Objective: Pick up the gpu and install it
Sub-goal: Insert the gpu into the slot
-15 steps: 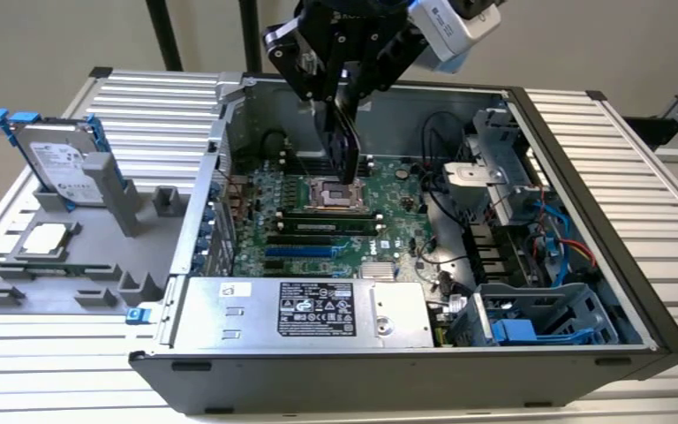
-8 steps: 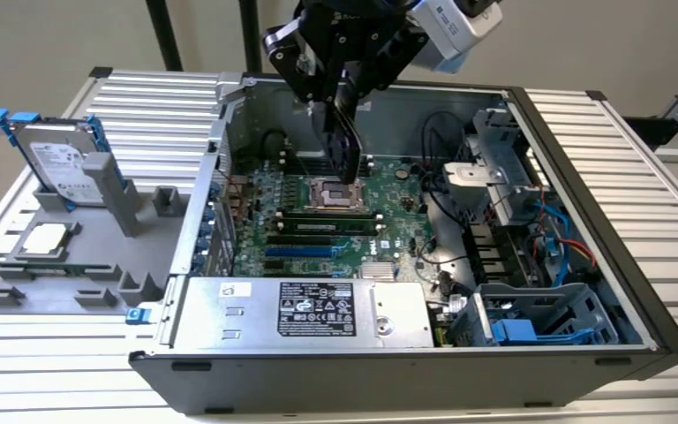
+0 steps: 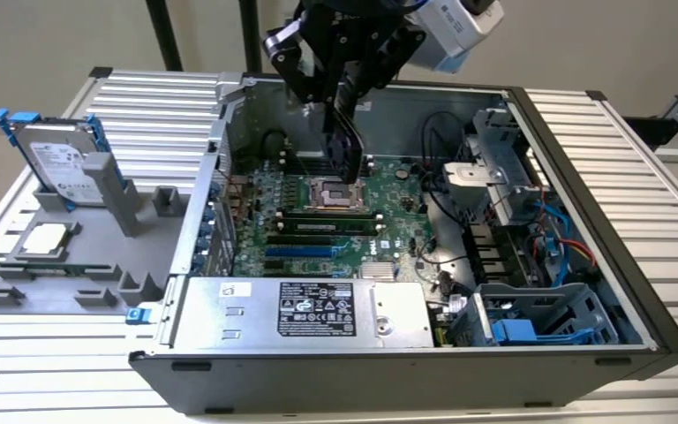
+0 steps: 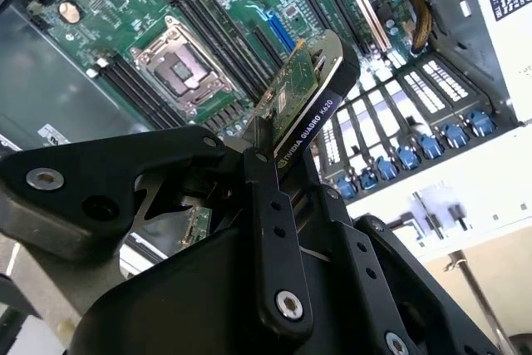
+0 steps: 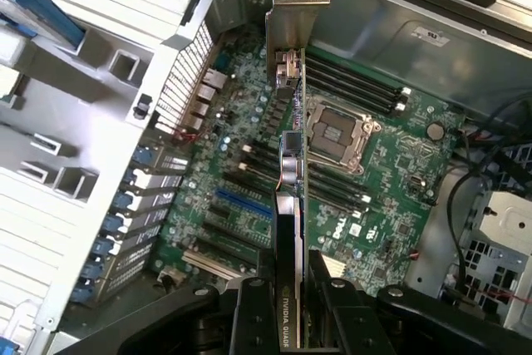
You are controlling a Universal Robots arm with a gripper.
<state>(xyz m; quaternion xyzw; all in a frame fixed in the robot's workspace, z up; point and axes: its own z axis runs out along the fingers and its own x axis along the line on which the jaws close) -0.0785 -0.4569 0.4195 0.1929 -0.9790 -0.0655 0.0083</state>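
Observation:
My gripper point(image 3: 339, 102) is shut on the gpu point(image 3: 346, 155), which hangs edge-down above the green motherboard point(image 3: 315, 225) inside the open computer case point(image 3: 575, 177). In the first wrist view the gpu point(image 5: 293, 172) is seen edge-on, its silver bracket point(image 5: 295, 6) pointing toward the case's rear wall, with the gripper point(image 5: 291, 313) clamped on its other end. The second wrist view shows the black cooler face of the gpu point(image 4: 316, 93) between the black fingers point(image 4: 270, 205). The card floats above the CPU socket point(image 5: 337, 135) and the expansion slots point(image 5: 241, 201), touching neither.
A silver hard drive point(image 3: 63, 159) in a blue frame stands in a grey holder point(image 3: 92, 256) on the exterior view's left of the case. A power supply point(image 3: 304, 309) fills the case's near side. Cables and a drive cage point(image 3: 539, 318) crowd the exterior view's right.

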